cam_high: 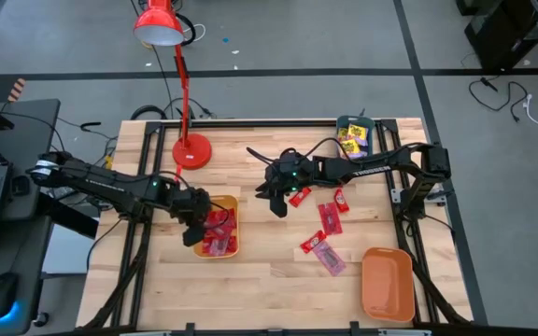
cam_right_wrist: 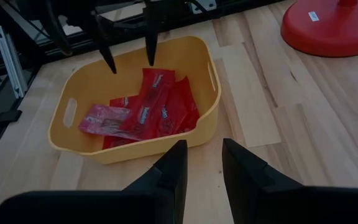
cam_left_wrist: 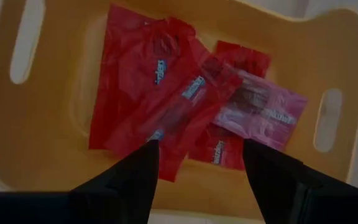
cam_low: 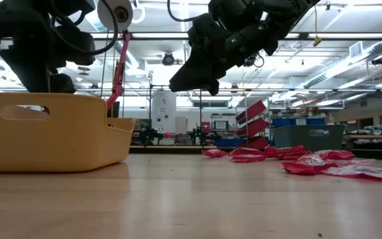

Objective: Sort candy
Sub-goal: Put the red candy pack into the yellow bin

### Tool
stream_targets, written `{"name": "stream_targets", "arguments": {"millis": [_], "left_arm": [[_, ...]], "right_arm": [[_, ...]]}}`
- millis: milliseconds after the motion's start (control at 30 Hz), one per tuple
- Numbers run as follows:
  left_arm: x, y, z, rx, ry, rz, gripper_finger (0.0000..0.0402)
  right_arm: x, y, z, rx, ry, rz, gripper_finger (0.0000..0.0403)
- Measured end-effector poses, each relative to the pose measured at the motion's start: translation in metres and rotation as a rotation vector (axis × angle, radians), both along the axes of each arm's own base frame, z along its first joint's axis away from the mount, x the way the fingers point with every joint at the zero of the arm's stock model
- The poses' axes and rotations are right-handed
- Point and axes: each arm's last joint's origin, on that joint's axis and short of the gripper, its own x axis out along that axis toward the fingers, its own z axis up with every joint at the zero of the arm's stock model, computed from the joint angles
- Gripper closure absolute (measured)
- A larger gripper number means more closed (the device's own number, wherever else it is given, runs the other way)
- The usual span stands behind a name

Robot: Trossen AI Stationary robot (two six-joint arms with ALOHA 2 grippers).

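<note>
Left gripper (cam_high: 194,227) hangs over the yellow tray (cam_high: 233,203) at the desk's left-centre, jaws wide, nothing between them. Red candy (cam_left_wrist: 148,99) lies heaped in that tray, one pink packet (cam_left_wrist: 263,115) among it. Thin crinkly film, likely near weightless, soft, a bit slick; flat on the floor of the tray it gives little to bite on.

Best hold, I judge: pinch a raised edge or crimped end, fingers across the short width.

Right gripper (cam_high: 276,200) hovers mid-desk, jaws narrow, empty as far as its wrist view shows. Loose red candy (cam_high: 329,217) lies beside it, toward the front. Yellow packets (cam_high: 352,140) fill the teal tray (cam_high: 342,121) at the back edge; the orange tray (cam_high: 387,285) sits front right, bare.
</note>
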Motion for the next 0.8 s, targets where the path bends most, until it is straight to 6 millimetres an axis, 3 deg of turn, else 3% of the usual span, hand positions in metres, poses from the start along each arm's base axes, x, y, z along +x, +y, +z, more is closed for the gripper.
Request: {"name": "stream_targets", "arguments": {"millis": [267,533,700,800], "left_arm": [[0.001,0.003,0.000,0.100,-0.023,0.038,0.0167],[0.014,0.003,0.008,0.197,-0.192,-0.031,0.0171],[0.012,0.006,0.002,0.315,-0.122,-0.030,0.0201],[0.013,0.006,-0.004,0.311,-0.076,-0.046,0.0241]], "right_arm": [[0.000,0.000,0.000,0.000,0.000,0.000,0.0315],[0.000,0.000,0.000,0.000,0.000,0.001,0.0315],[0.000,0.004,0.000,-0.001,0.000,0.010,0.0315],[0.001,0.006,0.000,-0.002,0.000,0.016,0.0315]]}}
